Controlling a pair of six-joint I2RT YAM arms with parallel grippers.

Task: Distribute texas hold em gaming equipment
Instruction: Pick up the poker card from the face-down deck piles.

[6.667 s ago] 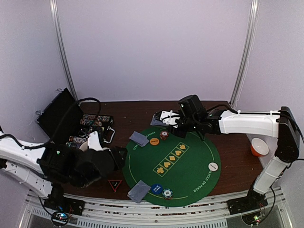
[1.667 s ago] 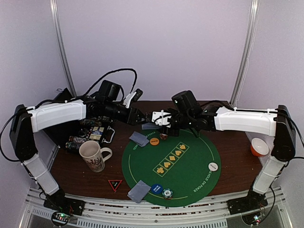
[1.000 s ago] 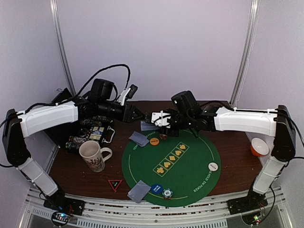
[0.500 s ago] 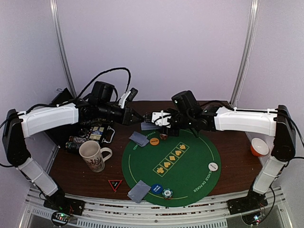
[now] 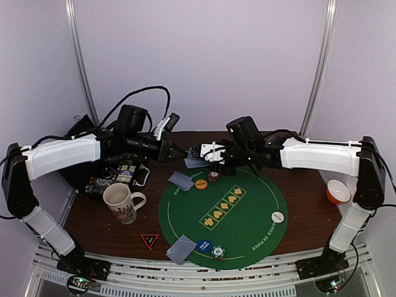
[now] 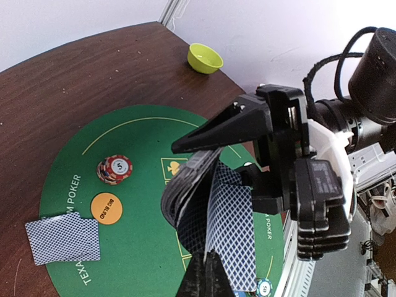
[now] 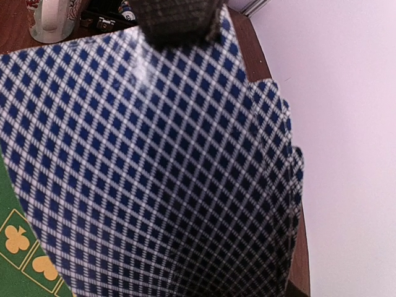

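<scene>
Lilac walls close off a brown table (image 5: 303, 192) carrying a round green mat (image 5: 247, 216). From above we see both arms meet over the table's far edge, just beyond the mat. The right gripper (image 5: 197, 152) is clamped on the deck (image 5: 193, 163), tip to tip with the left gripper (image 5: 180, 151). One card pair (image 5: 181, 180) lies at the mat's far left edge, by an orange button (image 5: 201, 184) and red chips (image 5: 213, 176). Another pair (image 5: 181, 249) lies at its near edge, by a blue button (image 5: 203, 245) and teal chips (image 5: 217, 252). The right edge has only a white button (image 5: 278, 217), so we judge that seat is next.

Through the left wrist camera, the left jaws are pressed together on the lower edge of one card (image 6: 230, 247). The right fingers (image 6: 229, 127) pinch the deck higher up, so it fans downward and a single card can be peeled off.

Through the right wrist camera, blue-checked backs fill nearly everything, with one finger (image 7: 179, 21) over the top edge.
</scene>
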